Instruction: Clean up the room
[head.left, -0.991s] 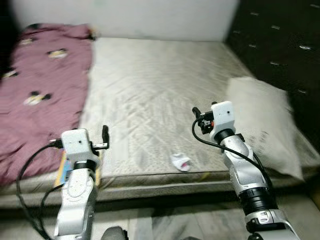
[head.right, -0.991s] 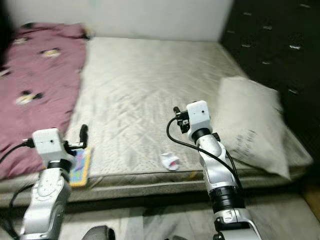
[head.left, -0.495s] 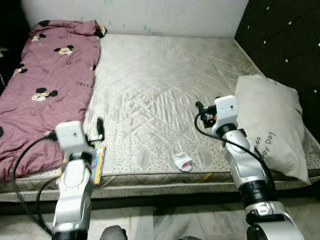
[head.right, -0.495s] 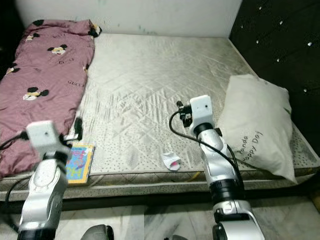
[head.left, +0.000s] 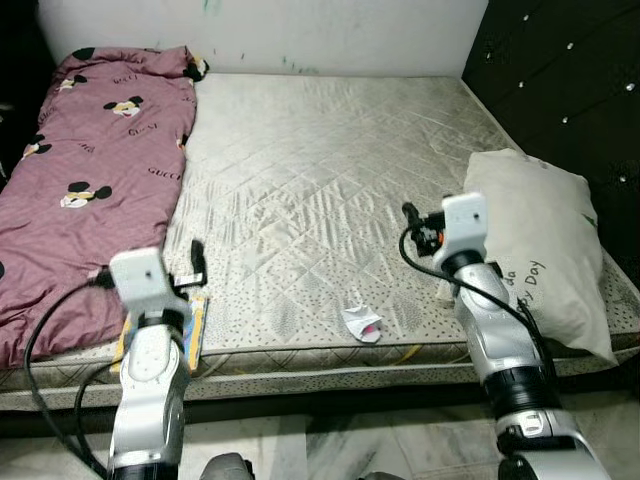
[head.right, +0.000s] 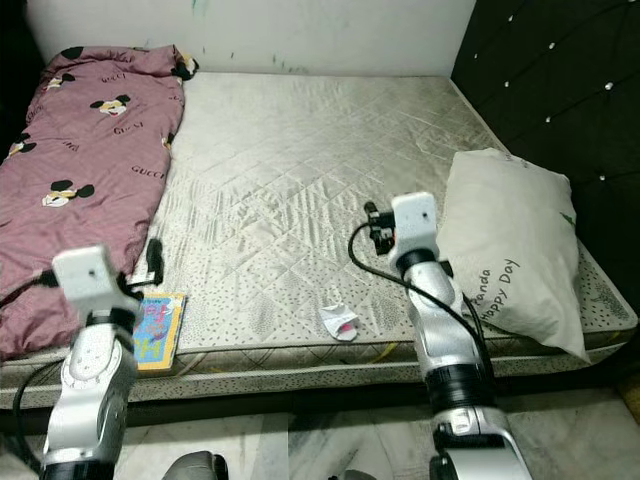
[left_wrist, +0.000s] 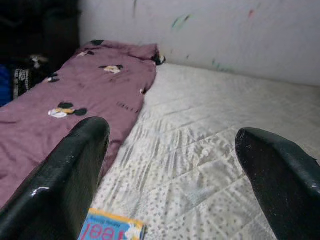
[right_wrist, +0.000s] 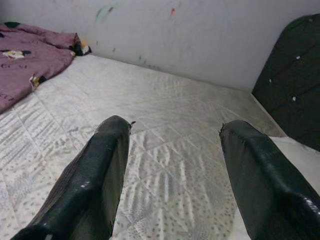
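Quilted grey fabric covers the mattress (head.left: 320, 180), which spreads away from both grippers as the biggest thing to be tidied. Beyond and outward of the left gripper (left_wrist: 170, 165) lies the maroon blanket (head.left: 80, 170) with its cartoon mouse print, flat along the mattress's edge. The cream pillow (head.right: 510, 250) sits just outward of the right gripper (right_wrist: 172, 170), slumped toward the dark tufted headboard (head.left: 560, 80), which suggests it belongs up at that end.

Both arms are raised over the near edge of the bed, probably poised for picking up litter. In the wrist views each gripper's fingers stand wide apart with nothing between them.

The smaller pieces look like the real clutter. A colourful booklet (head.right: 158, 330) lies right beneath the left gripper, partly hidden by that arm in the left eye view, and its cover shows large lettering in the left wrist view. A crumpled white wrapper (head.right: 340, 322) with a pink spot rests between the two grippers, nearer the right one and close to the mattress edge. What it is exactly cannot be made out.
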